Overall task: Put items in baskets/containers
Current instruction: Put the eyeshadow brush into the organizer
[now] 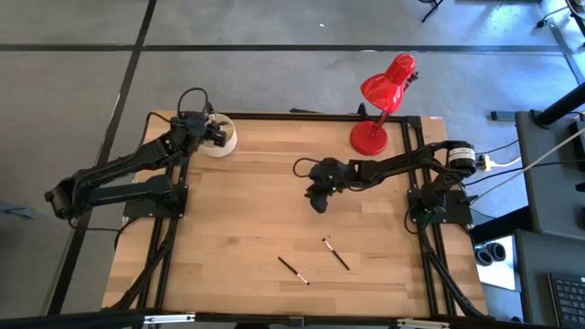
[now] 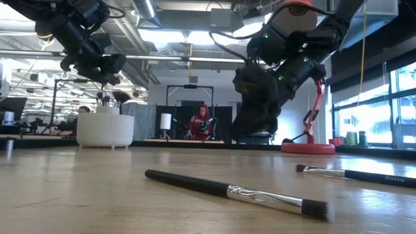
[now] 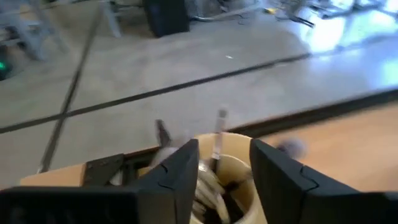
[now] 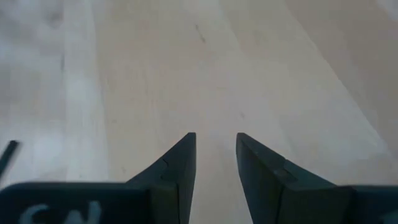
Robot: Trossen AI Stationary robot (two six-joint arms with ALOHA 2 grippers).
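Note:
The cream-white ribbed cup (image 1: pixel 225 143) (image 2: pixel 105 130) stands at the table's far left, with several brushes (image 2: pixel 112 97) upright in it. My left gripper (image 1: pixel 216 133) (image 3: pixel 224 146) hovers open just above the cup's rim (image 3: pixel 239 163). One brush (image 3: pixel 218 134) rises from the cup between its fingers, touching neither. Two dark-handled brushes lie flat on the near middle of the table, one (image 1: pixel 292 270) (image 2: pixel 234 190) nearer, the other (image 1: pixel 336 254) (image 2: pixel 354 174) to its right. My right gripper (image 1: pixel 318 201) (image 4: pixel 216 137) hangs open over bare wood at mid-table, pointing down.
A red desk lamp (image 1: pixel 370 137) (image 2: pixel 309 148) stands by its round base at the far right of the table. Bare wood lies between the cup and the two loose brushes. A dark stick end (image 4: pixel 7 155) shows in the right wrist view. People sit in the room beyond.

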